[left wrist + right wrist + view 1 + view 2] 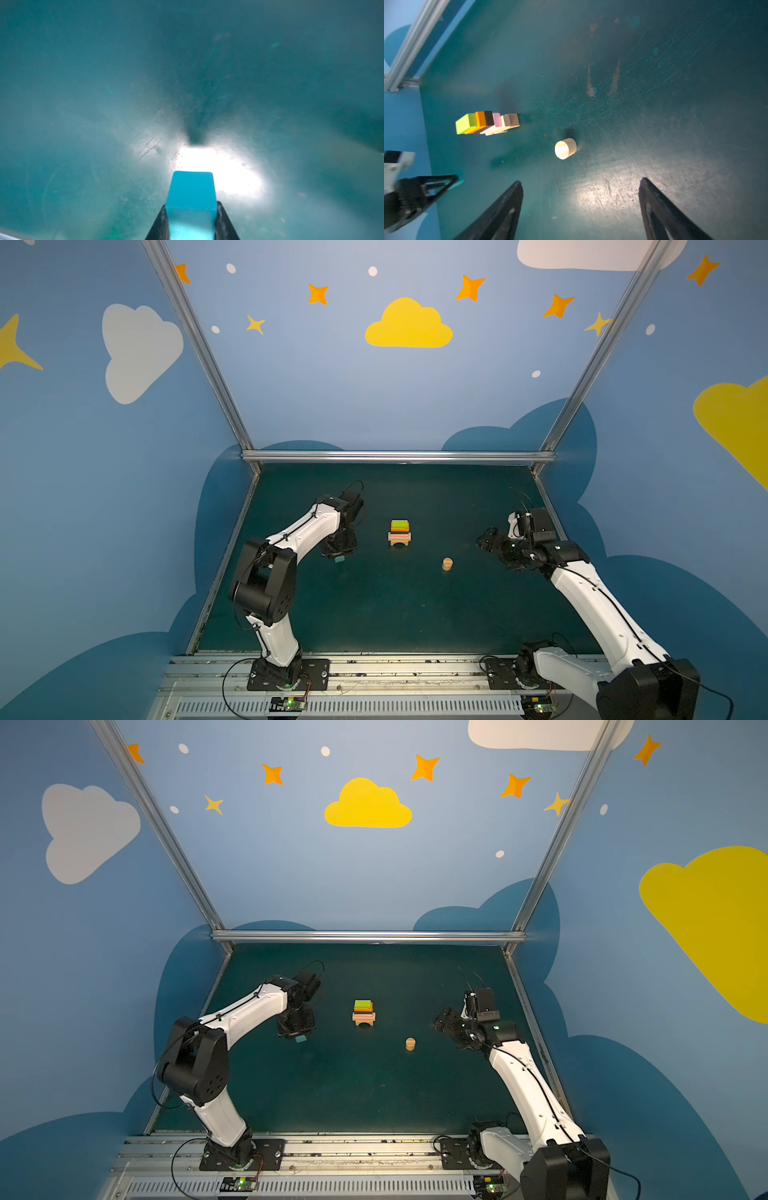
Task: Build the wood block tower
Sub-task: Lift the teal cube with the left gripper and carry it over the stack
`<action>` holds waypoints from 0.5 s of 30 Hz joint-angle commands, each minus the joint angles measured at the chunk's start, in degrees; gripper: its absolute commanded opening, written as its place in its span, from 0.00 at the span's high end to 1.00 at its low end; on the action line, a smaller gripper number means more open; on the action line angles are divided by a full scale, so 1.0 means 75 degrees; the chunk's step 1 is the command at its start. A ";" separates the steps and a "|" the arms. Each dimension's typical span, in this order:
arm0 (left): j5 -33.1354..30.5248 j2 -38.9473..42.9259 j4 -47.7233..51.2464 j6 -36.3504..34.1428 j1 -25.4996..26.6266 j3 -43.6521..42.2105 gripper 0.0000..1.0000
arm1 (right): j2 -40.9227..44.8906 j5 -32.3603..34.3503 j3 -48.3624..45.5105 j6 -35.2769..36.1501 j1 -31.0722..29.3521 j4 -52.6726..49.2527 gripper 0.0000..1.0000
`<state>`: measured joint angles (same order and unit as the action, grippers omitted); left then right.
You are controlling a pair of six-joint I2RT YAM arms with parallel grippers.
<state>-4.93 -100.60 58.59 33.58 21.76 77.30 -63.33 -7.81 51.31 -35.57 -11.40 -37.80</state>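
Left gripper (192,207) clamped on cube (191,187); right gripper (580,181) agape, empty.
Right of cube in both top views, well apart: tower (400,533), nearer left gripper than right.

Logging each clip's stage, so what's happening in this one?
A two-arm robot is building a block tower. The left gripper is shut on the teal cube, low over the table to the left of the tower; whether the cube is off the surface is unclear. The tower stands mid-table, arch at the bottom, lime brick on top. The cylinder stands alone, nearer the right gripper, which is open and empty.
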 commanded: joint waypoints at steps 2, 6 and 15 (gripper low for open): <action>-0.0031 0.0430 0.0759 -0.0493 0.0071 0.0808 0.90 | -0.0058 -0.0163 0.0050 0.0296 0.0043 -0.0085 0.15; 0.0115 0.0679 0.0897 -0.0793 0.0198 0.1464 0.90 | 0.0022 -0.0413 0.0096 0.0291 0.0043 -0.0093 0.15; 0.0191 0.0191 0.1745 -0.1202 0.0530 0.3322 0.89 | 0.0393 -0.0549 -0.0207 0.0307 0.0046 -0.0034 0.15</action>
<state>-3.09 -97.10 66.81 26.52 24.88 98.85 -61.32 -10.96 50.83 -34.17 -11.33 -37.87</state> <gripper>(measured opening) 0.297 0.854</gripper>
